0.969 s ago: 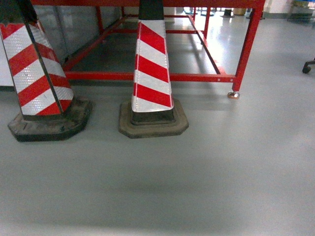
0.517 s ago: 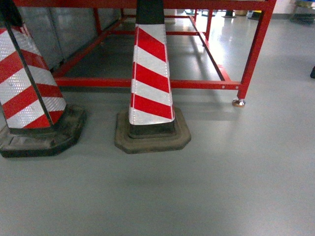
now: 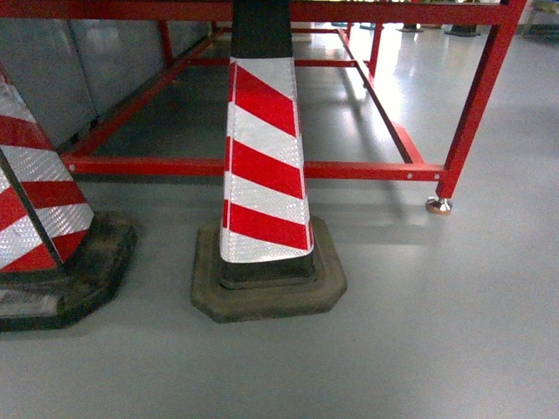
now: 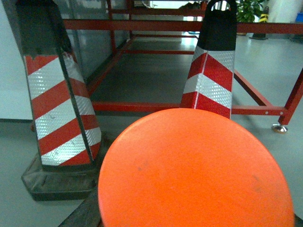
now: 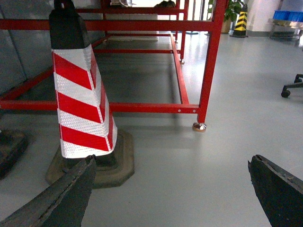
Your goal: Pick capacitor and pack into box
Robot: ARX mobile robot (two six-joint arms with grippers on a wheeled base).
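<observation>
**Still out on the floor, box nowhere on my screens**

Plainly, from these three views I could not tell where the box or the capacitor was. The head camera looked down at a grey floor (image 3: 437, 340). A red-and-white striped cone (image 3: 262, 175) stood upright on its dark rubber base (image 3: 266, 292), close in front and near the middle. A second striped cone (image 3: 35, 218) stood at the left edge, cut off by the frame, apart from the first one. Behind both ran a red metal frame (image 3: 349, 169), its right leg ending in a small metal foot (image 3: 438, 206). Grey panels (image 3: 52, 70) sat under the frame at the left.

The right claw (image 5: 171, 161) was spread wide. One dark finger (image 5: 61, 198) showed in the lower left corner of its camera and the other in the lower right, with only bare floor between them. Farther off in that view were a chair caster (image 5: 291, 87), a yellow-and-black cone (image 5: 240, 21) and blue bins (image 5: 289, 16).

I could not tell how the left claw stood. An orange disc (image 4: 194, 170) filled the lower part of its camera, and only a dark strip (image 4: 83, 217) poked out beneath the disc's left edge. Both striped cones rose beyond the disc.
</observation>
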